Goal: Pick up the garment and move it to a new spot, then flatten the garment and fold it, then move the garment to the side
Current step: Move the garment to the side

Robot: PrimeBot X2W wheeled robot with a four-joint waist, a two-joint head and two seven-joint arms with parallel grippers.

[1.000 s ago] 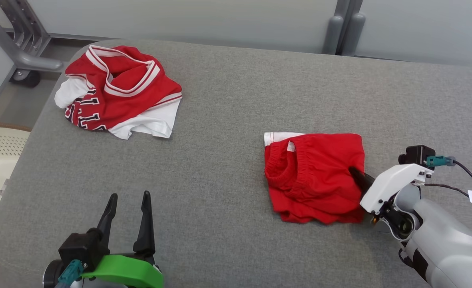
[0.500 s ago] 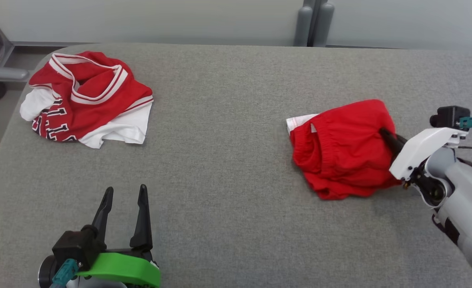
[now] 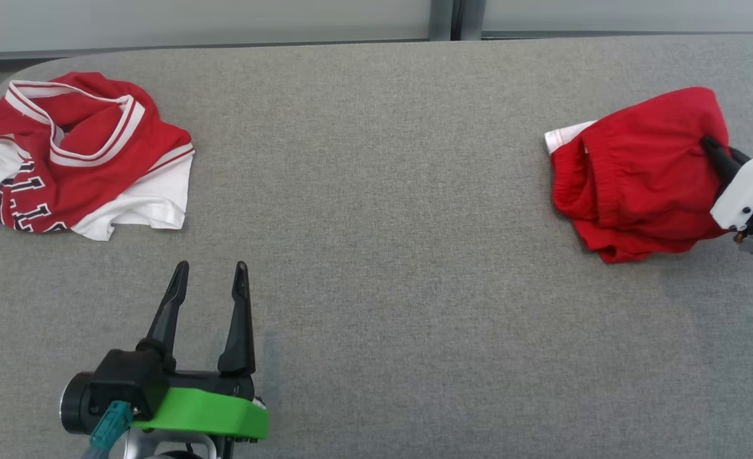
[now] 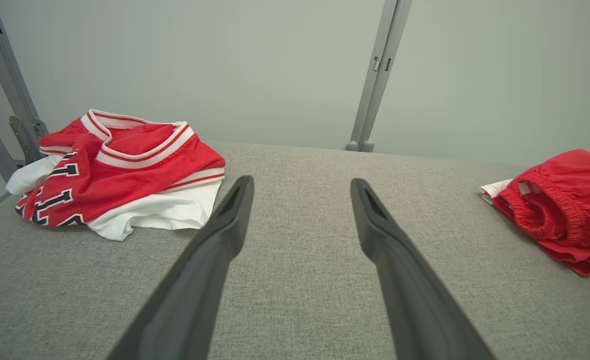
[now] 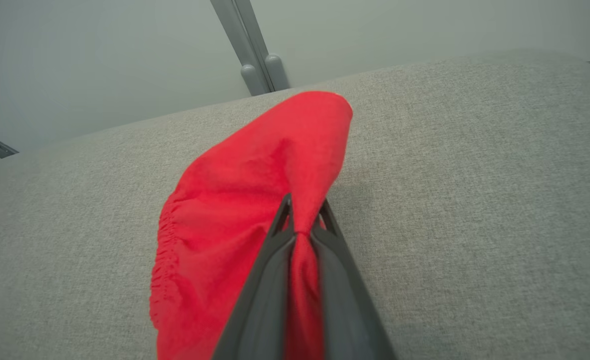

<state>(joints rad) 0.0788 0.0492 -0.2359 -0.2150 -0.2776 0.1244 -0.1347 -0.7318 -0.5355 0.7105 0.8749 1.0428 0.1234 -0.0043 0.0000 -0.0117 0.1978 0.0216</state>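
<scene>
1. On the far right of the soft grey cloth table (image 3: 376, 255), the folded red cloth shorts with a stretchy waistband (image 3: 631, 172) are found.
2. Their right edge is pinched tight by the right gripper (image 5: 304, 207).
3. Near the bottom left, the left gripper (image 3: 212, 268) is held wide open above the table.
4. At the far left, a crumpled red and white sports shirt (image 3: 76, 159) is laid.

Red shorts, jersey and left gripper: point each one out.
red shorts (image 3: 644, 172), head view, middle of the fabric
jersey (image 3: 115, 171), head view, red chest panel
left gripper (image 3: 211, 266), head view, midway between its fingertips
</scene>
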